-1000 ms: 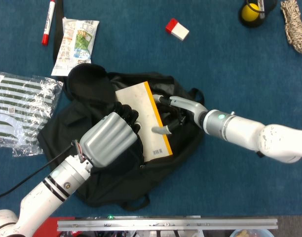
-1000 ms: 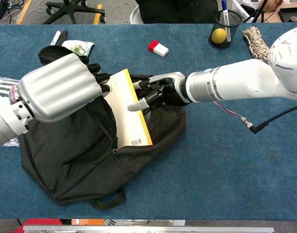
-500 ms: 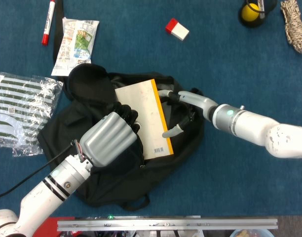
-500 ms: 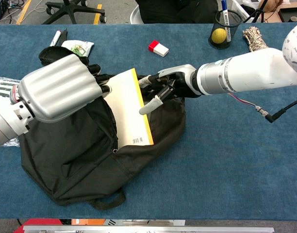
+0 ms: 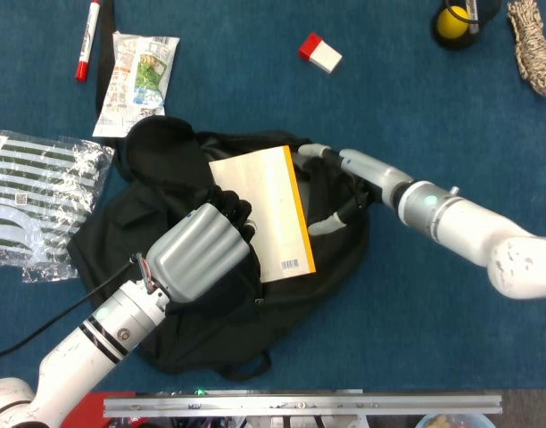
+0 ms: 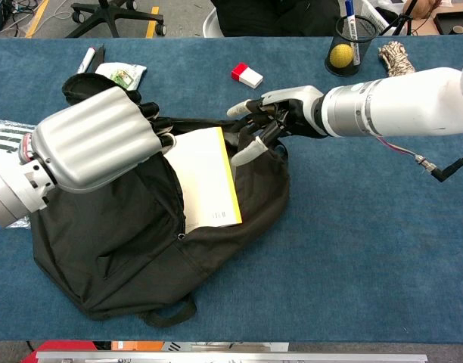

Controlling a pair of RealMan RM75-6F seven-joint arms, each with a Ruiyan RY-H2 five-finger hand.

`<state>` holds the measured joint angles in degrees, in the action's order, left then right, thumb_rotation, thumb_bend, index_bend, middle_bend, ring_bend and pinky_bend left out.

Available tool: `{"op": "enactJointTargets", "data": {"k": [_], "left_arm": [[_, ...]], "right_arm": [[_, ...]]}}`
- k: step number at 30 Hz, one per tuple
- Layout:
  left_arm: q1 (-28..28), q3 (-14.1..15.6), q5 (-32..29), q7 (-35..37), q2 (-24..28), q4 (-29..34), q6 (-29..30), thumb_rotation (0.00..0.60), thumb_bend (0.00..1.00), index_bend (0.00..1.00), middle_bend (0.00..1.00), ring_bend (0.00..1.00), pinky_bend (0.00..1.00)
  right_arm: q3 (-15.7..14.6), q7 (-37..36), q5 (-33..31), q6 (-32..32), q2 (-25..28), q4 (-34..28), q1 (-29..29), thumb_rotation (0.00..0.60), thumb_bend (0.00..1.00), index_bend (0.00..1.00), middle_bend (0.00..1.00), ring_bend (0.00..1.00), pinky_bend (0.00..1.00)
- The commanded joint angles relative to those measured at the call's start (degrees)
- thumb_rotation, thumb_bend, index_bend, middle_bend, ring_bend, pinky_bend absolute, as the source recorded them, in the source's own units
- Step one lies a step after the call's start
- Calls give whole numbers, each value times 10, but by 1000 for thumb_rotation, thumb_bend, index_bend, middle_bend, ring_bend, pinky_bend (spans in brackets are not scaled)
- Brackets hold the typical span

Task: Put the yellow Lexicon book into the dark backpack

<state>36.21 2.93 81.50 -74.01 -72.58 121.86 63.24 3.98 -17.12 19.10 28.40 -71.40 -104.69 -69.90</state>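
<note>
The book (image 5: 271, 214) lies in the open mouth of the backpack (image 5: 166, 303), cover up, yellow spine toward the right hand (image 5: 344, 192), barcode end poking over the zipper edge. The right hand's fingers (image 6: 247, 153) are spread apart just beside the spine, holding nothing. The left hand (image 6: 95, 144) grips the backpack's flap, its dark fingertips (image 5: 237, 214) at the book's left edge. The backpack is soft black fabric, slumped mid-table (image 5: 416, 339). Blue felt lies bare toward the near right corner. A red-and-white eraser (image 5: 320, 53) sits toward the far edge.
</note>
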Motion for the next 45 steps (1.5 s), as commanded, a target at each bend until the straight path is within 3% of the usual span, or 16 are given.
{"op": "enactJointTargets", "data": {"k": [1,6,10,15,22,29,34,45], "left_arm": [[1,0,0,0,-1,0,-1,600,341,423,358,344,444],[6,-3,-3,-1,-6,0,-9,600,340,396,340,328,442],[14,-9,0,7,-15,1,-17,600,340,247,236,298,407],[20,-17,1,14,-30,4,-20,600,336,104,92,181,365],[26,-22,0,2,-41,11,-19,600,328,57,47,136,346],[14,-32,-18,4,-30,13,12,600,328,58,52,136,327],[-1,-40,-33,58,-3,-4,34,600,328,61,60,138,324],[-66,-57,-85,338,90,-105,71,600,328,68,78,138,319]], "right_arm": [[11,1,27,69,20,-35,32,600,0,0,147,49,135],[25,-4,64,135,64,-68,83,600,0,0,153,49,135],[40,-19,86,143,110,-78,120,600,0,0,154,49,135],[52,-32,107,130,151,-76,156,600,0,0,154,49,135],[67,-45,127,111,173,-67,189,600,0,0,154,49,135],[57,-3,166,133,180,-63,212,600,48,0,154,49,135],[36,47,210,177,185,-62,237,600,208,0,165,52,135],[-32,171,370,300,192,-41,332,600,225,45,187,72,144]]}}
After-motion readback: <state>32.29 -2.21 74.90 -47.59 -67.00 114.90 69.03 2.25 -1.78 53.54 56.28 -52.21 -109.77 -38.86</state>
